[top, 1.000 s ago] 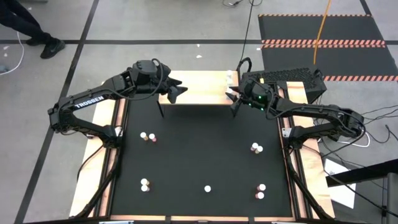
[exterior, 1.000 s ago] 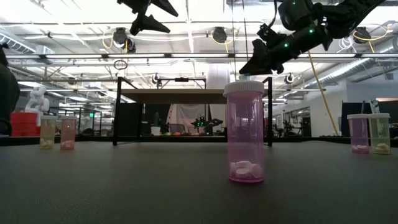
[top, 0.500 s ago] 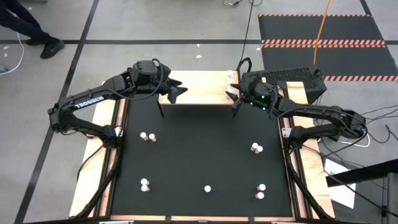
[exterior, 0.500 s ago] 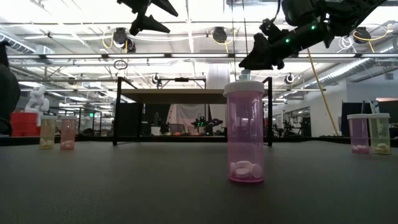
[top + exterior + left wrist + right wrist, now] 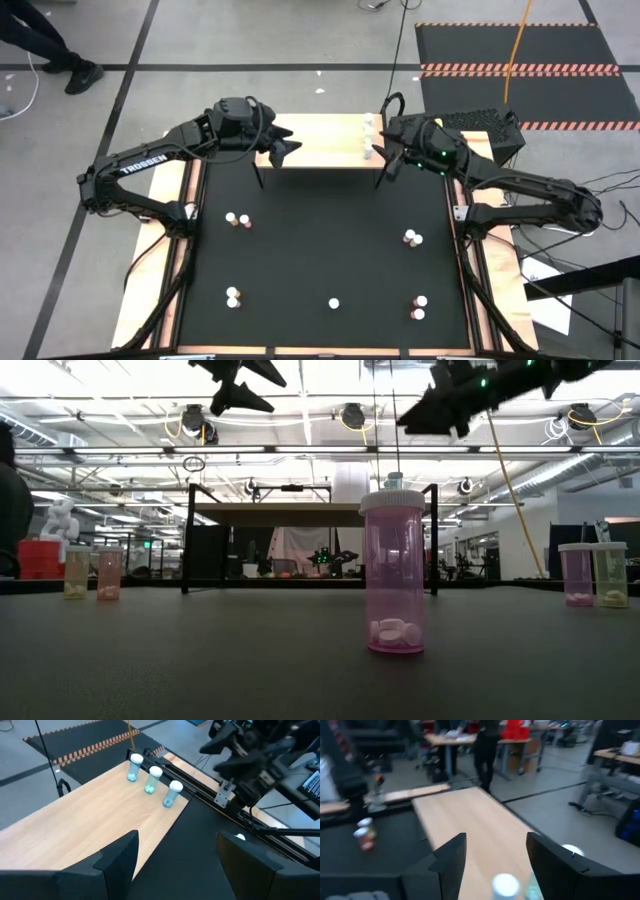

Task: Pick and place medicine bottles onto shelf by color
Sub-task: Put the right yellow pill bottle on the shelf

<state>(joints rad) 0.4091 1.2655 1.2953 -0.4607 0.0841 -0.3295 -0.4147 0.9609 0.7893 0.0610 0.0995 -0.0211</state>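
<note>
The shelf (image 5: pixel 320 140) is a tan board on thin black legs at the mat's far edge. Two blue bottles (image 5: pixel 153 779) and a green one between them, all with white caps, stand in a row on its right end (image 5: pixel 370 135). My left gripper (image 5: pixel 287 146) hovers open above the shelf's left part (image 5: pixel 175 865). My right gripper (image 5: pixel 382 152) is open in the air by the shelf's right end (image 5: pixel 502 857), above the bottles (image 5: pixel 506 885). A pink bottle (image 5: pixel 393 570) stands upright on the mat near its near edge (image 5: pixel 333 302).
Pairs of pink and yellow bottles stand on the black mat (image 5: pixel 320 250): left middle (image 5: pixel 237 219), right middle (image 5: pixel 412 237), near left (image 5: pixel 232 296) and near right (image 5: pixel 419 307). A person's legs (image 5: pixel 60 50) show on the floor beyond the table's far left.
My right gripper has risen from the shelf's right end, and in the low view it now stands well above the board. A blue bottle stands on the shelf where the gripper was. The left arm has kept still.
</note>
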